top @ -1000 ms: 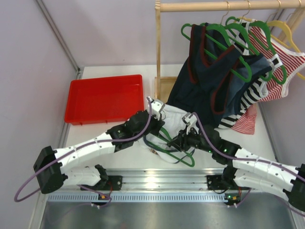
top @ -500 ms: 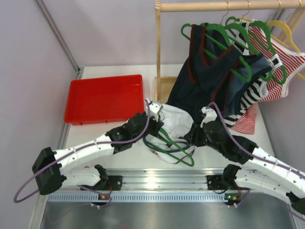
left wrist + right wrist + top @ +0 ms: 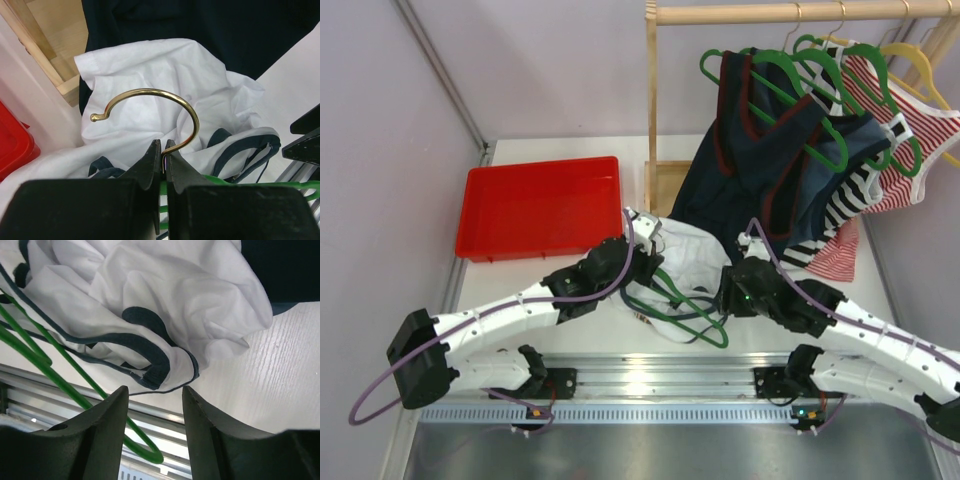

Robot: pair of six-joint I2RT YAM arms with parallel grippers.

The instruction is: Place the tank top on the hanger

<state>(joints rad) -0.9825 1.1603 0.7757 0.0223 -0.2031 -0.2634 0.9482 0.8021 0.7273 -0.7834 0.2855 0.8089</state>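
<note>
The white tank top [image 3: 688,252] with navy trim lies crumpled on the table below the rack. The green hanger [image 3: 692,305] lies partly in it, one end sticking out toward the near rail. My left gripper [image 3: 645,260] is shut on the stem of the hanger's brass-coloured hook [image 3: 150,93], which curves up over the white cloth [image 3: 165,65]. My right gripper [image 3: 723,295] is open and empty. It hovers just above a navy-trimmed edge of the top [image 3: 152,347], with the green hanger wire [image 3: 75,382] to its left.
A red tray [image 3: 540,205] sits at the back left. A wooden rack [image 3: 651,100] holds a dark navy top [image 3: 750,170], a striped top [image 3: 900,160], green hangers and a yellow hanger [image 3: 920,62]. A metal rail [image 3: 650,375] runs along the near edge.
My right gripper rose and swung back from the hanger, then came down again at the top's right edge, turned more downward. My left gripper has stayed on the hook.
</note>
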